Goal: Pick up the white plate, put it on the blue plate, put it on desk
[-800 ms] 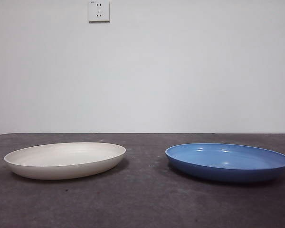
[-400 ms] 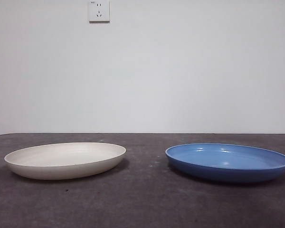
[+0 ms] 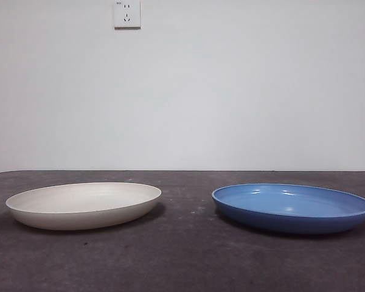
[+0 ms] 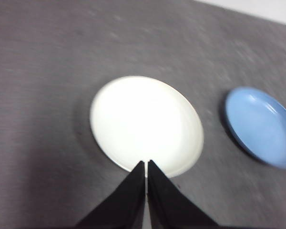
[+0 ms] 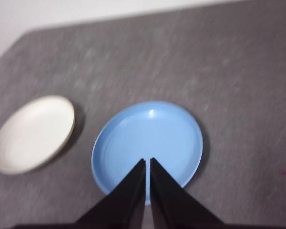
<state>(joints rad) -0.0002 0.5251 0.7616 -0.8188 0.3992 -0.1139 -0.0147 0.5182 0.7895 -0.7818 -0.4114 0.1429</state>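
The white plate (image 3: 83,205) lies on the dark grey desk (image 3: 182,261) at the left. The blue plate (image 3: 292,207) lies at the right, apart from it. Neither arm shows in the front view. In the left wrist view my left gripper (image 4: 146,163) is shut and empty, high above the near rim of the white plate (image 4: 145,125), with the blue plate (image 4: 260,126) off to the side. In the right wrist view my right gripper (image 5: 147,161) is shut and empty, high above the blue plate (image 5: 148,140), with the white plate (image 5: 33,132) beside it.
A white wall with a socket (image 3: 126,13) stands behind the desk. The desk's far edge (image 5: 133,21) shows in the right wrist view. Bare desk lies between the two plates and in front of them.
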